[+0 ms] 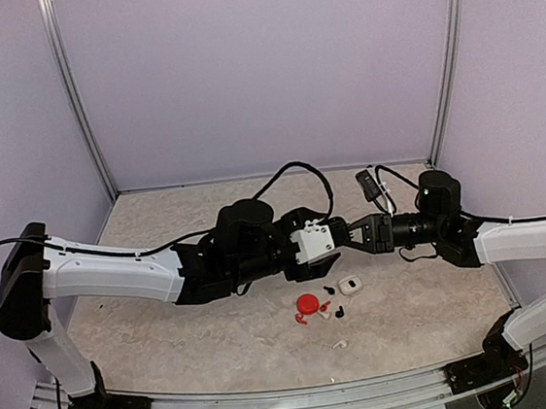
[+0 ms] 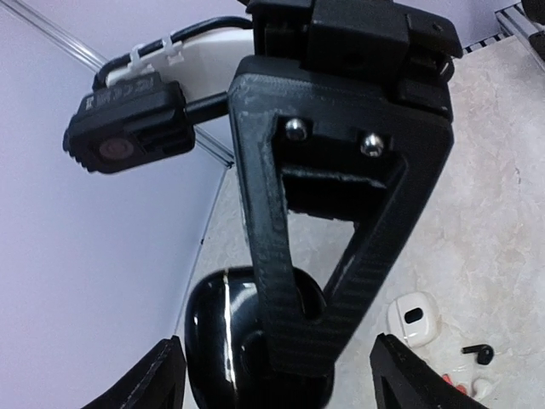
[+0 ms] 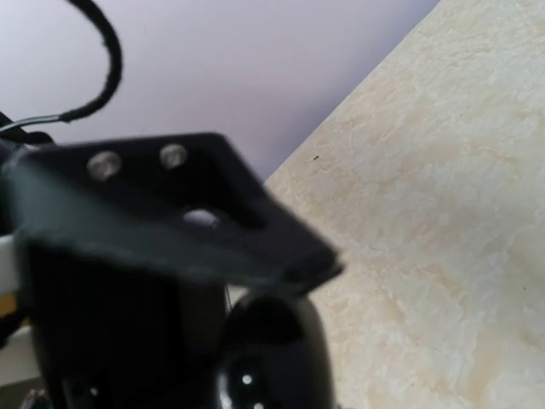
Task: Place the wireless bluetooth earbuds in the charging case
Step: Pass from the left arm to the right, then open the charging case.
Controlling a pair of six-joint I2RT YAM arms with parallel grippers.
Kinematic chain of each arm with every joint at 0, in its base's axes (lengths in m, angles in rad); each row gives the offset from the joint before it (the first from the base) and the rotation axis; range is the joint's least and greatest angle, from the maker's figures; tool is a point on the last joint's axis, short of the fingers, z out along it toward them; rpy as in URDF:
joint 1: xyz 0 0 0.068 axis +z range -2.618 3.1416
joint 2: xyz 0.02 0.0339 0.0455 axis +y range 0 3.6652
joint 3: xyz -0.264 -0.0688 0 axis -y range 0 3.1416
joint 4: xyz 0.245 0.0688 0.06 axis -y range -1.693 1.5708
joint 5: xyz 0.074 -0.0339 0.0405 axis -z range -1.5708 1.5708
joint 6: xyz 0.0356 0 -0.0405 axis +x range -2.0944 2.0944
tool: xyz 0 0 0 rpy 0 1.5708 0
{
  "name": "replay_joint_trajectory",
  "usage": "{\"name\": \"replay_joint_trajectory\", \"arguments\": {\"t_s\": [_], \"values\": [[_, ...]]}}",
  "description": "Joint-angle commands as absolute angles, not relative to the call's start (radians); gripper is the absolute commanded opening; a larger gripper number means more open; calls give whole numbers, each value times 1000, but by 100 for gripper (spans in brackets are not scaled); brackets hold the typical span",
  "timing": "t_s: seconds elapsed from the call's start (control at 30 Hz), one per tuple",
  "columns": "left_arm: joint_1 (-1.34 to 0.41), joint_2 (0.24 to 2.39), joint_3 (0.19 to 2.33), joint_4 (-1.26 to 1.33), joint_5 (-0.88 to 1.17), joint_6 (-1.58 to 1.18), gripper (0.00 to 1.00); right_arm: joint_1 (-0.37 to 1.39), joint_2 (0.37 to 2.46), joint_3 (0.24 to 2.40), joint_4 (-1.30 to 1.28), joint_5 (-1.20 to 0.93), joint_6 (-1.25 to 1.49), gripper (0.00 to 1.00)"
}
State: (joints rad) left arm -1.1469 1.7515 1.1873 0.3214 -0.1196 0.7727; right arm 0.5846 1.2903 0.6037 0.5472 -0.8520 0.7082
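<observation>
A glossy black charging case hangs above the table between my two grippers. A finger of my right gripper lies across it and grips it. My left gripper is open, its fingertips standing wide on either side of the case without touching. The case also shows blurred in the right wrist view. On the table below lie two black earbuds, two red earbuds and two white earbuds.
A white case and a red case sit on the table beneath the grippers; the white case also shows in the left wrist view. Black cables loop behind the arms. Lilac walls close in the back and both sides.
</observation>
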Motion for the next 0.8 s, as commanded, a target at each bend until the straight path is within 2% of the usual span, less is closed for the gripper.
{"name": "replay_joint_trajectory", "arguments": {"t_s": [0.0, 0.07, 0.17, 0.43, 0.77], "values": [[-1127, 1639, 1107, 335, -52, 679, 81, 601, 1225, 603, 504, -840, 624, 12], [-1107, 1585, 1063, 336, 21, 619, 86, 601, 1206, 610, 470, -832, 580, 11], [-1075, 1519, 986, 371, 124, 515, 88, 600, 1181, 620, 429, -837, 507, 10], [-1023, 1414, 949, 379, 286, 226, 84, 601, 1115, 631, 326, -842, 317, 9], [-1032, 1465, 1018, 356, 370, 72, 82, 613, 1075, 663, 217, -877, 187, 7]]}}
